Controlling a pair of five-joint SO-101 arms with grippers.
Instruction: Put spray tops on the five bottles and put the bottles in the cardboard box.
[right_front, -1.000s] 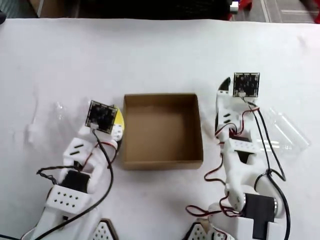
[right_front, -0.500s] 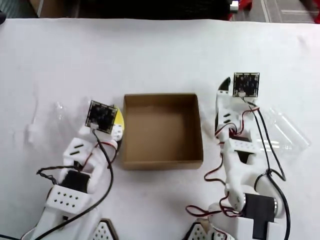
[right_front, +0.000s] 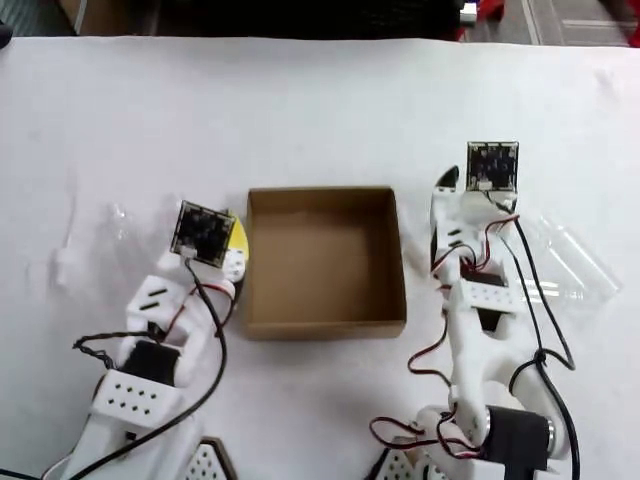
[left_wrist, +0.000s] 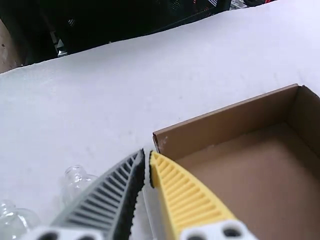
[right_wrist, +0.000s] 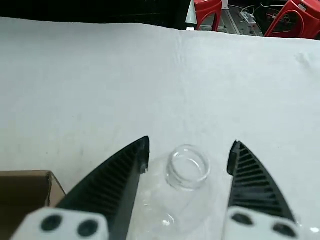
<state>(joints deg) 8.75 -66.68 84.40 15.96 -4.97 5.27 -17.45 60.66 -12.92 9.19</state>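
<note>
Brown cardboard box (right_front: 325, 192) is sitting in the centre of the high view on the white table cloth (right_front: 300, 100), open side up, bare floor showing. The left arm (right_front: 150, 340) is lying at the lower left of that view, pointing up toward the box's left wall. The left gripper (left_wrist: 147, 161) is holding its grey and yellow jaws together tip to tip, clamping nothing. In the left wrist view the tips are sitting mid-frame, just beside the box's near corner, and the box is taking the right side of the frame. An open-necked clear bottle (left_wrist: 76, 179) is standing at the lower left there, near the grey jaw. Another clear bottle (left_wrist: 10, 220) is poking in at the lower left corner.

The right arm (right_front: 475, 310) is running up the right side of the high view, just beside the box's right wall. The right gripper (right_wrist: 189, 151) is holding its black jaws wide apart. An uncapped bottle (right_wrist: 187, 170) is sitting between them at lower centre of the right wrist view, round mouth facing the camera. Gaps are showing on both sides of the mouth; cannot tell whether the jaws are touching the body lower down. A box corner is showing at the lower left of that frame. Red stools (right_wrist: 290, 17) are standing at the upper right, past the table edge. A long clear bottle (right_front: 572, 258) is lying on its side at middle right of the high view, beside the right arm.
</note>
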